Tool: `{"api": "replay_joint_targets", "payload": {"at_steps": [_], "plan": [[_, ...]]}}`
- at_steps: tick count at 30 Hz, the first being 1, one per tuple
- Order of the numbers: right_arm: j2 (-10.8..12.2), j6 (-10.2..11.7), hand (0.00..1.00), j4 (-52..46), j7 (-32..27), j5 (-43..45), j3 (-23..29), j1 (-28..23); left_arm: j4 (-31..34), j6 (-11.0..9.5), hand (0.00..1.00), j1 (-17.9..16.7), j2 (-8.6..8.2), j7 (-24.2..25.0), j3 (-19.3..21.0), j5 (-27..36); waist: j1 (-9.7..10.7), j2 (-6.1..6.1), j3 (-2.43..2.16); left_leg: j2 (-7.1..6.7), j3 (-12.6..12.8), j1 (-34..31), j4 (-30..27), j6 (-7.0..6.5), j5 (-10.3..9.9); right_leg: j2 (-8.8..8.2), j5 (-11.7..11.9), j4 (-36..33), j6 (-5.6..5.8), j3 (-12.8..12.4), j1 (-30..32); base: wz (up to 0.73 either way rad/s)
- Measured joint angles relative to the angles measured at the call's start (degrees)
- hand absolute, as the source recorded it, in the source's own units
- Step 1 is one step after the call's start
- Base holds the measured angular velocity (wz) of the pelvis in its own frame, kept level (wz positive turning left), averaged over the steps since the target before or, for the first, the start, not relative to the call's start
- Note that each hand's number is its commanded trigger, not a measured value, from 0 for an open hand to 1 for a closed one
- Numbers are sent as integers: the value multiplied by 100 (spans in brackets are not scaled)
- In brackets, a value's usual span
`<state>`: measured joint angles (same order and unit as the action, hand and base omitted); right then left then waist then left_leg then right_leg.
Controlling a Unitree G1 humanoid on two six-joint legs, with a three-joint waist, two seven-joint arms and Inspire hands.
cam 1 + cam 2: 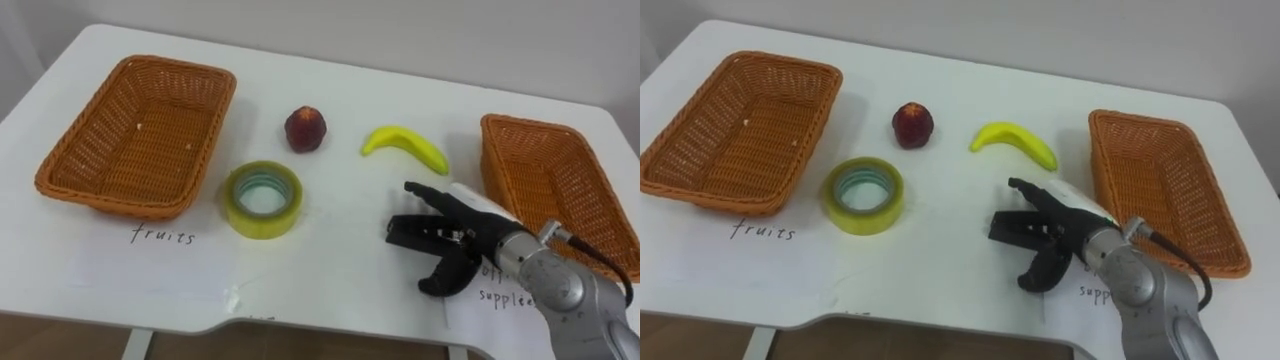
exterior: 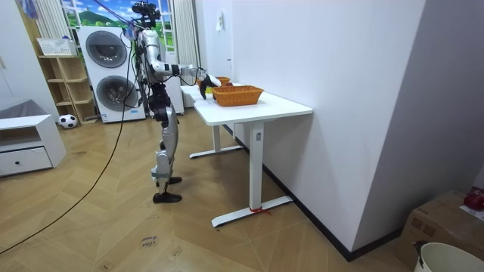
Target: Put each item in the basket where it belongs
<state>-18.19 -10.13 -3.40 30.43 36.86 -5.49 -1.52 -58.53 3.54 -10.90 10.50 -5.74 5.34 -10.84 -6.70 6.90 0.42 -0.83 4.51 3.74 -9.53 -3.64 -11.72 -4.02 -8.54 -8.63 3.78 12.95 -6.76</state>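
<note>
Curved yellow banana [image 1: 405,146] lying on the white table [image 1: 330,270] beside the right wicker basket [image 1: 530,124]: probably light and bruisable, best clasped around its middle. Right hand [image 1: 455,235], just nearer the robot, is spread open and holds nothing.

Rough brown wicker is seen in the left basket [image 1: 140,130] beside the tape roll [image 1: 262,228] and in the right basket [image 1: 545,180] well to its right. The tape roll is wound of glossy yellowish plastic; the table [image 1: 330,235] beneath it is finished smooth, matt white.
</note>
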Motion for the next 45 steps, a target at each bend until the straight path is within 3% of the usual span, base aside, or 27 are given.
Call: {"api": "replay_joint_targets", "payload": {"at_steps": [15,23,25,45], "plan": [[0,-245,0,101,167,123,61,19,126,148,0,-21,-8,15,31,-2,-5,-3,2,1,0,30,4,0,0,4,0,2,0,-19,-21,0],[1,-249,0,264,210,188,128,18,324,145,0,-14,-25,-11,30,1,-8,2,-1,2,12,53,1,0,0,4,2,-1,-2,-21,-32,0],[2,-249,100,269,217,197,127,19,344,145,0,-9,-31,-24,31,2,-8,4,-3,4,11,53,1,0,0,5,2,-1,-3,-18,-32,0],[128,-250,100,519,-249,1039,47,266,330,137,0,13,-49,-29,17,11,-147,35,-24,5,-13,79,18,0,0,4,3,2,-4,70,-68,0]]}}
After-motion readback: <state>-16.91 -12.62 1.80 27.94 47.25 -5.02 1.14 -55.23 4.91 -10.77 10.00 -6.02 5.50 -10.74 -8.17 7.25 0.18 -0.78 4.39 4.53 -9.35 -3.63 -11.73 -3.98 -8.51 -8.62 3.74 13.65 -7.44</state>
